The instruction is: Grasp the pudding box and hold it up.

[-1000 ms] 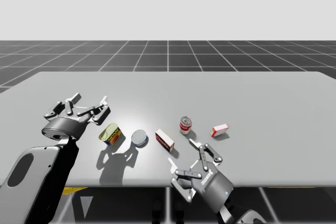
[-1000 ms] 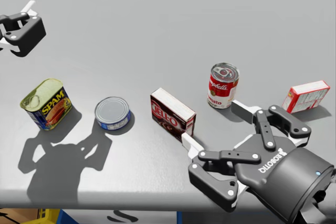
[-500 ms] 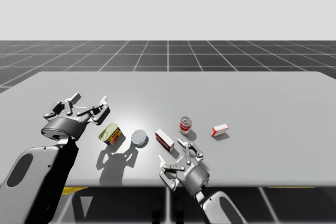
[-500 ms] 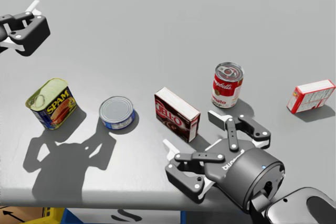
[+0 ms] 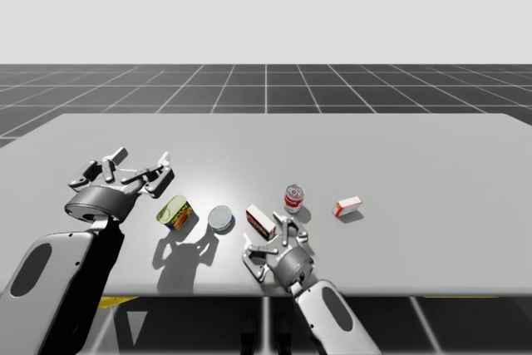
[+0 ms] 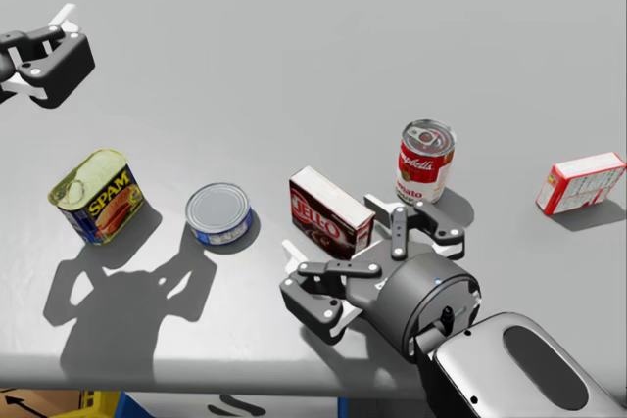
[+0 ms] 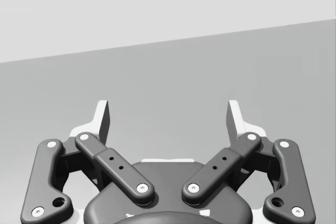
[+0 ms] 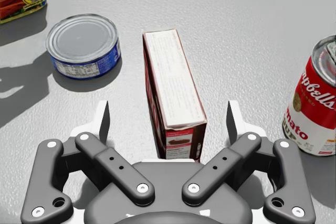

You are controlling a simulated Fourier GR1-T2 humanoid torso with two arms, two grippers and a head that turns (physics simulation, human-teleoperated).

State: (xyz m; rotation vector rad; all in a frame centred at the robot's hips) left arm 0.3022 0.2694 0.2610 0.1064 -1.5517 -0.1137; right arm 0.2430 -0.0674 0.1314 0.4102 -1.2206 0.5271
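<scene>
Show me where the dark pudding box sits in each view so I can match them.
High view: pudding box on the table, between the flat blue can and the red and white can.
Head view: pudding box between the same cans.
Right wrist view: pudding box between the fingers of my right tool, open, gaps both sides.
Left wrist view: my left tool open, grey table ahead.
Shared landmark: the red and white can.
</scene>
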